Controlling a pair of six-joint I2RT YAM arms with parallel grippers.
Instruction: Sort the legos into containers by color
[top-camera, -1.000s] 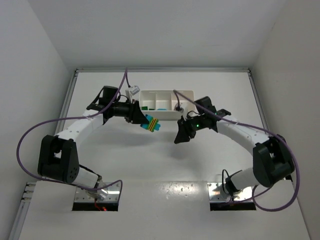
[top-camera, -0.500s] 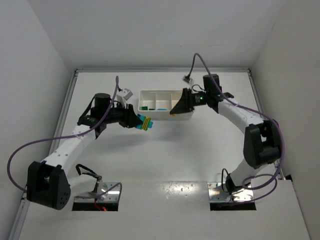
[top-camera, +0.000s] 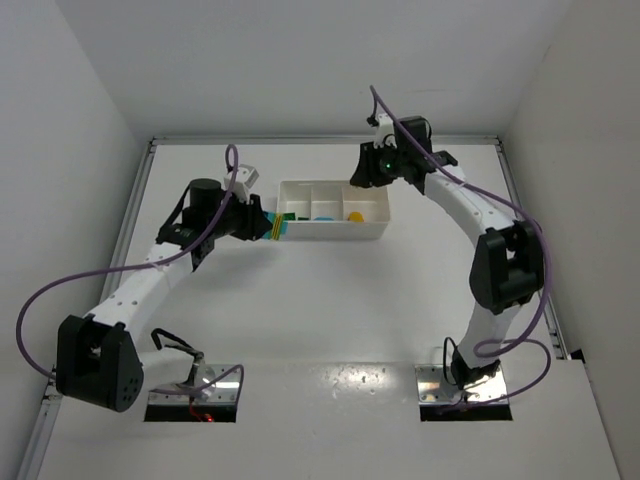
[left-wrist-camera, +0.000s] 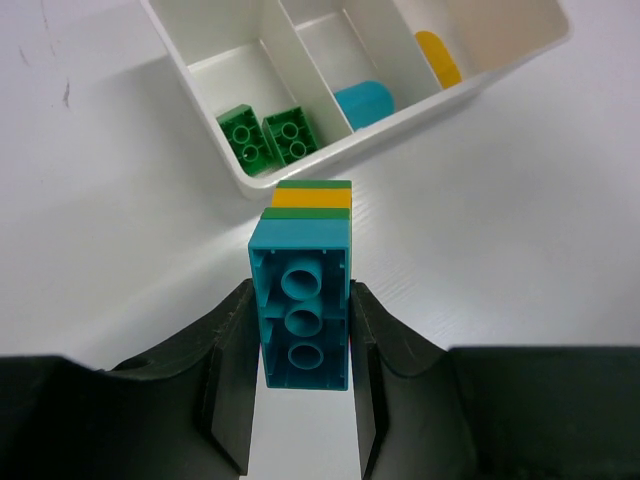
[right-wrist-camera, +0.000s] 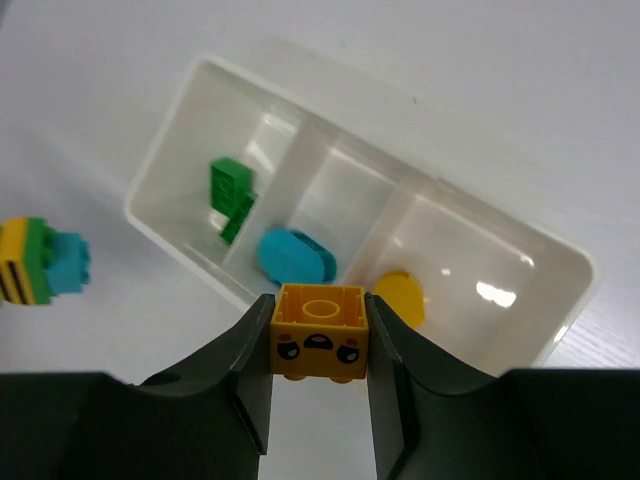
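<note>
My left gripper (top-camera: 264, 228) (left-wrist-camera: 300, 345) is shut on a multicoloured lego clump (left-wrist-camera: 300, 300), cyan with green and yellow layers, held just off the left end of the white tray (top-camera: 335, 233) (left-wrist-camera: 420, 115). My right gripper (top-camera: 360, 177) (right-wrist-camera: 320, 345) is shut on a yellow brick with a printed face (right-wrist-camera: 320, 333), above the tray (right-wrist-camera: 180, 130). The left compartment holds two green bricks (left-wrist-camera: 268, 138) (right-wrist-camera: 232, 190). The middle one holds a cyan piece (left-wrist-camera: 365, 100) (right-wrist-camera: 293, 256). The right one holds a yellow piece (left-wrist-camera: 437, 57) (right-wrist-camera: 400, 297). The clump also shows in the right wrist view (right-wrist-camera: 40, 262).
The tray stands near the back of the white table (top-camera: 330, 320). White walls close in the table at the back and on both sides. Purple cables trail from both arms.
My right gripper has swung from in front of the tray up to above its right end. My left gripper has carried the clump from the tray's front to its left end.
</note>
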